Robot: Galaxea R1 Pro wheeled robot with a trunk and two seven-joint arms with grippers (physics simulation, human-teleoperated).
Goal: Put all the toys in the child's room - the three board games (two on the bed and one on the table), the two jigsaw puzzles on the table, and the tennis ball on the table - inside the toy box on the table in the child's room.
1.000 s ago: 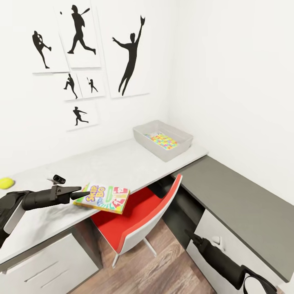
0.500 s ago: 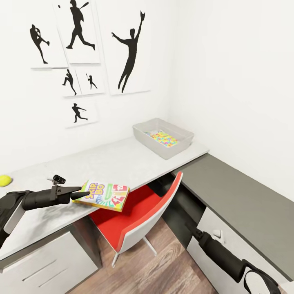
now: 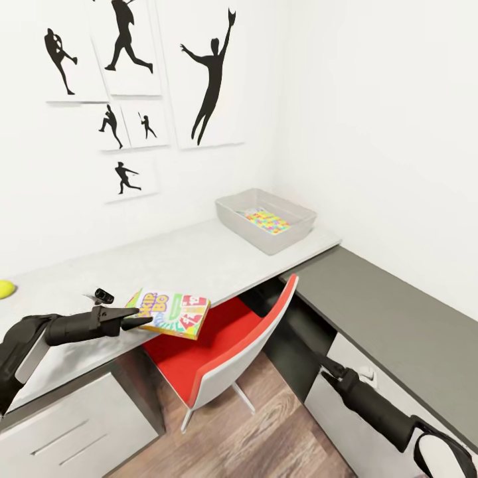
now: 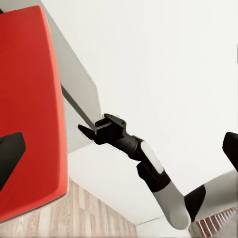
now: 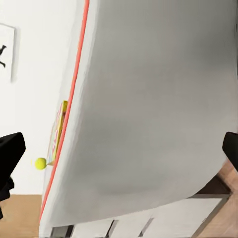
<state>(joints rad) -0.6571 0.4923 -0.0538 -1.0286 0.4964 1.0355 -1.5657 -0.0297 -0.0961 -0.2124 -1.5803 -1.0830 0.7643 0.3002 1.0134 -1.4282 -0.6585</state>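
Note:
The "SKIP-BO" board game (image 3: 172, 313) lies on the pale table (image 3: 199, 259), its near corner hanging over the front edge above the red chair. My left gripper (image 3: 136, 318) is at the box's left end, fingers open; I cannot tell whether they touch it. The tennis ball (image 3: 5, 288) rests at the table's far left and also shows as the tennis ball (image 5: 40, 163). The toy box (image 3: 255, 242) stands at the table's right end with a jigsaw puzzle (image 3: 264, 221) inside. My right gripper (image 3: 325, 364) hangs open and empty, low beside the dark desk, also seen as the right gripper (image 4: 91, 130).
A red-and-white chair (image 3: 226, 352) is tucked under the table in front of the game box. A dark grey desk (image 3: 392, 318) with white drawers runs along the right wall. A white drawer unit (image 3: 73, 425) sits under the table's left part. Wood floor lies below.
The head view has tilted, shifting the whole picture up slightly. My left gripper has dropped and edged closer to the game box. My right arm has drawn back to the right.

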